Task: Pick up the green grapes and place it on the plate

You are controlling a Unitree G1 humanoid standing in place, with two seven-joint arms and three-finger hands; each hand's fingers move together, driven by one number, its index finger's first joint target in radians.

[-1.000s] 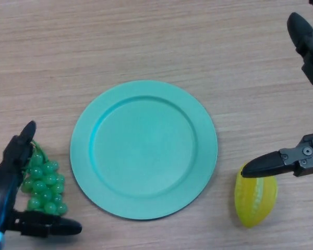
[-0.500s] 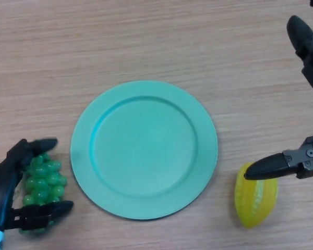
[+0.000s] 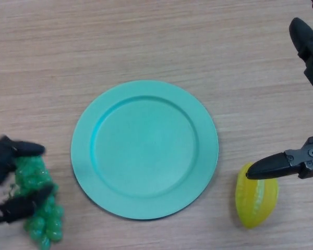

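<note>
The bunch of green grapes point(image 3: 37, 208) is at the lower left, held by my left hand point(image 3: 5, 156), whose fingers and thumb are curled round its upper part. The bunch's lower end points towards the bottom edge, left of the plate. The round teal plate point(image 3: 83, 156) lies flat in the middle of the wooden table with nothing on it. My right hand point(image 3: 297, 162) shows at the right edge, fingers straight and spread, one fingertip just above a yellow fruit, holding nothing.
A yellow ridged fruit point(image 3: 256, 200) lies on the table to the lower right of the plate, under my right hand's lower finger. The wooden tabletop point(image 3: 146, 41) stretches across the far side.
My left hand has closed round the grapes, shifting slightly left and down in view. The bunch now looks lengthened. My right hand has barely moved.
</note>
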